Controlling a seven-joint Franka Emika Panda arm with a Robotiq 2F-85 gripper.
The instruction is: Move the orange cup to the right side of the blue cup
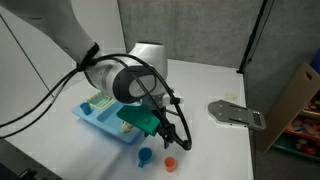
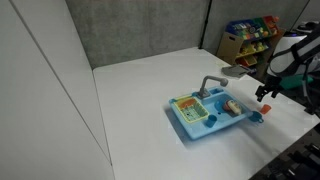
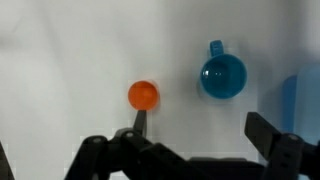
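From my wrist view I see 2 tiny round plastic cups on the white tabletop [image 3: 60,50]. The orange cup [image 3: 144,95] is a plain orange-red disc from above, and the blue cup [image 3: 222,76] is bright blue with a small tab pointing toward the top of the picture. In an exterior view I see the orange cup [image 1: 170,161] near the blue cup [image 1: 146,156], apart and not touching.

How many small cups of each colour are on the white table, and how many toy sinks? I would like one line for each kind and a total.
Orange cup: 1
Blue cup: 1
Blue toy sink: 1
Total: 3
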